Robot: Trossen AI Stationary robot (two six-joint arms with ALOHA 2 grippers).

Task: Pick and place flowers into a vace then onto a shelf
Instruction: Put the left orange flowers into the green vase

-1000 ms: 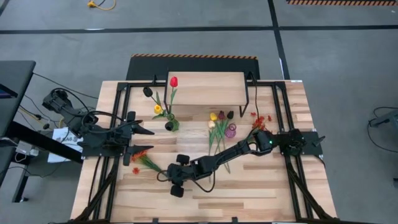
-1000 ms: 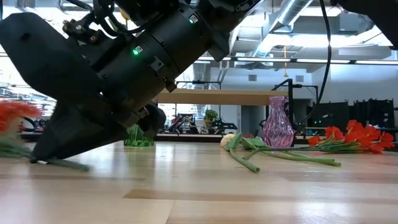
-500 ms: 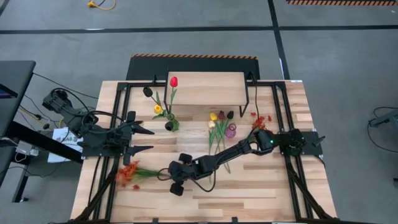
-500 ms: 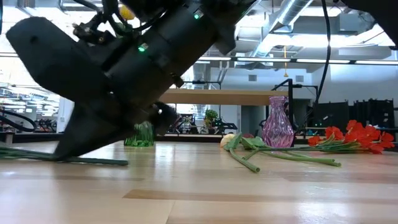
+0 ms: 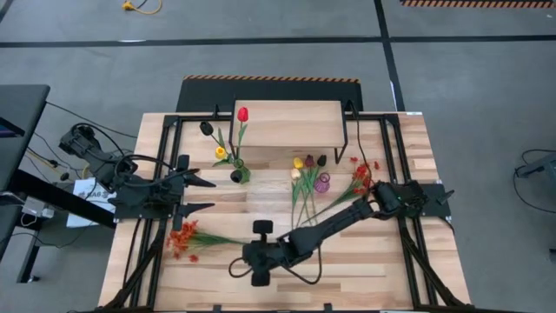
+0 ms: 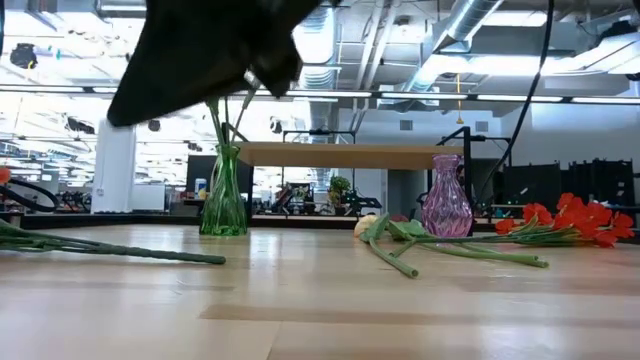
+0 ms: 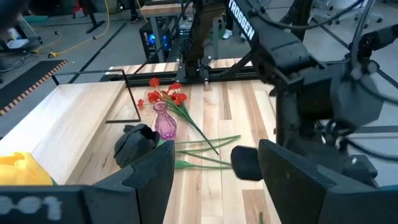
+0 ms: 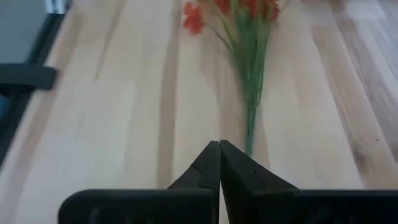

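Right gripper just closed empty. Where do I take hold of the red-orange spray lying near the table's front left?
Grip the bare green stem of the red-orange spray near its free end, from straight above. It lies flat, blossoms toward the table's left edge; the right gripper, shut, sits just short of the stem tip.

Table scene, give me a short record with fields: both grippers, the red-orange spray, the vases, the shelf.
left gripper: open, empty, at table's left side
right gripper: shut, empty, near the stem end
red-orange spray: lying flat on table, not held
green vase: upright, holds stems
pink vase: upright, empty
shelf: nothing on top
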